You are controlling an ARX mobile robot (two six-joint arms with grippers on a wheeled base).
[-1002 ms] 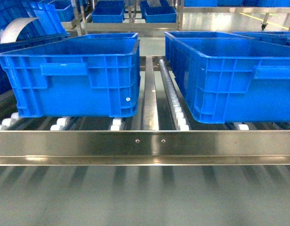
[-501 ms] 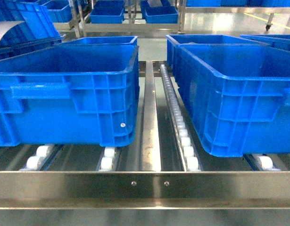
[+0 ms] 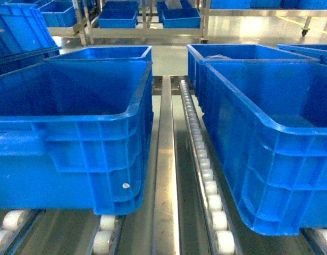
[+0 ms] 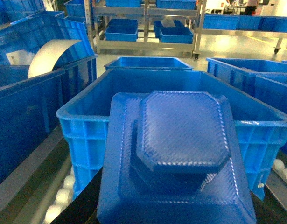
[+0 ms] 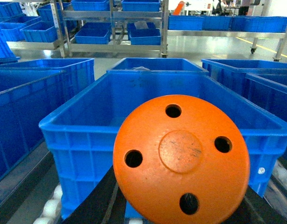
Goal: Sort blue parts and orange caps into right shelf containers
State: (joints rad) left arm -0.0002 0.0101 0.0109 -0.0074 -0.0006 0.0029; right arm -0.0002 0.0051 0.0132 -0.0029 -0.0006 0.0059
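In the head view you see two large blue crates standing side by side on a roller shelf. The left crate [image 3: 73,138] fills the left half, the right crate [image 3: 269,143] the right half. Between them run a steel rail [image 3: 164,175] and a line of white rollers [image 3: 208,186]. Both crates look empty as far as their insides show. Behind each one stands another blue crate, and farther back you see a metal rack [image 3: 147,29] with more blue bins. No arm and no gripper show in this view.

In the left wrist view a blue part [image 4: 178,158] fills the lower middle: a flat square tray shape with a raised eight-sided top of ribbed texture. It sits close to the camera, in front of the near wall of a blue crate [image 4: 82,126], which is open and empty. The left gripper's jaws are most likely closed on it.

In the right wrist view an orange cap [image 5: 180,156] is close to the camera: a round disc with four holes around a flat centre. It is in front of the near rim of a blue crate [image 5: 78,135], not inside it. The right gripper is most likely closed on the cap.
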